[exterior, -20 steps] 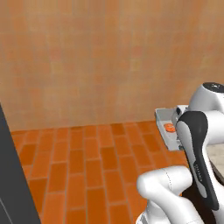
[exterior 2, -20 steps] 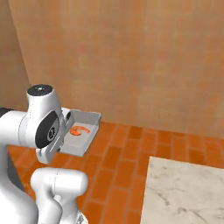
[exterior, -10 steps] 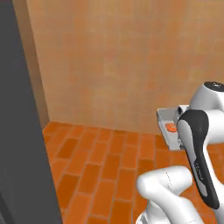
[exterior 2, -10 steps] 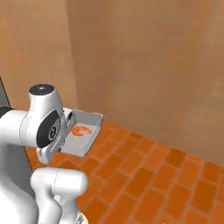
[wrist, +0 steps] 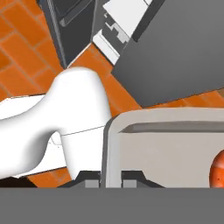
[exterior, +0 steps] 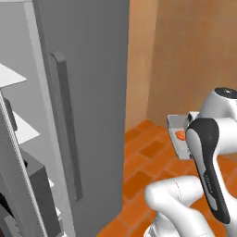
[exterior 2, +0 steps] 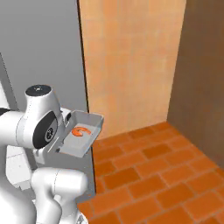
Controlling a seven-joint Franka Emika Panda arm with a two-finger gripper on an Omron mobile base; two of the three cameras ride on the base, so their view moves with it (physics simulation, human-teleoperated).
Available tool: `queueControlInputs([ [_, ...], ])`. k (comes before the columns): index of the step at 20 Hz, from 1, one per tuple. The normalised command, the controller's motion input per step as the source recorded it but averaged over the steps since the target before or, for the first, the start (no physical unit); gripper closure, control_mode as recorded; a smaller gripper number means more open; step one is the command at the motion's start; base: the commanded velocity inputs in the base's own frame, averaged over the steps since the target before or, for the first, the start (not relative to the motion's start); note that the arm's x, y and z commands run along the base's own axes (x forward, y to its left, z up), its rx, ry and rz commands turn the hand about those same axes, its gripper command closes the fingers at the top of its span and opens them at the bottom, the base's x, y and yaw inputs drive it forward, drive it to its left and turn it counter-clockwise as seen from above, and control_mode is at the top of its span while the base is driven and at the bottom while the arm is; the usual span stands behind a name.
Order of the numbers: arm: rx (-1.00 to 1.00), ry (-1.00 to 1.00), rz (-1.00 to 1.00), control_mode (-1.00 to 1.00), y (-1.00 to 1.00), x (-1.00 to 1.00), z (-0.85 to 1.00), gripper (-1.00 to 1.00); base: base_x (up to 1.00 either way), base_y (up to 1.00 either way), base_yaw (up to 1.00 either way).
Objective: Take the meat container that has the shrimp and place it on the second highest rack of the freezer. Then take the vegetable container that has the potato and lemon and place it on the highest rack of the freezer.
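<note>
Landmark: the freezer (exterior: 88,92), a tall grey-and-white unit with a long grey door handle (exterior: 67,125); every place below is given relative to it.

Freezer, left base view: stands open on its left side, where two flat white shelves (exterior: 9,76) show one above the other, with dark grey door bins (exterior: 39,199) low down. Which rack is which cannot be told from here.

Freezer, right base view: its grey side panel (exterior 2: 43,48) rises directly behind the arm.

Meat container (exterior 2: 79,133): a shallow grey tray carried in the air outside the freezer, in front of its closed grey face and above the floor; it tilts slightly, its far end higher. In the left base view the meat container (exterior: 178,134) sits to the right of the freezer door, partly hidden by the arm.

Shrimp (exterior 2: 80,131): small, curled, orange-pink, lying inside the tray near its middle; an orange edge of the shrimp (wrist: 217,173) also shows at the right margin of the hand view.

Gripper (wrist: 110,183): its two dark fingertips (wrist: 91,183) are clamped on the near wall of the meat container, one tip on either side of the wall, holding the tray away from the freezer.

Floor (exterior 2: 153,170): orange brick tiles, spreading from the freezer's foot towards the tan wall (exterior 2: 131,61).

Hand view, background: the freezer's grey panels and white inner parts (wrist: 127,17) lie beyond the tray.
</note>
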Motion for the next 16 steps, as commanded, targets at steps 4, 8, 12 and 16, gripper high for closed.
queueControlInputs([
  [4, 0.00, 0.00, 0.00, 1.00, 0.00, 0.00, 0.00, 1.00, 0.01, -0.16, 0.95],
  [8, 0.00, 0.00, 0.00, 1.00, 0.00, 0.00, 0.00, 1.00, 0.11, -0.20, 0.90],
  [12, 0.00, 0.00, 0.00, 1.00, 0.00, 0.00, 0.00, 1.00, 0.01, -0.41, 0.80],
  [16, 0.00, 0.00, 0.00, 1.00, 0.00, 0.00, 0.00, 1.00, 0.00, -0.47, 0.48],
])
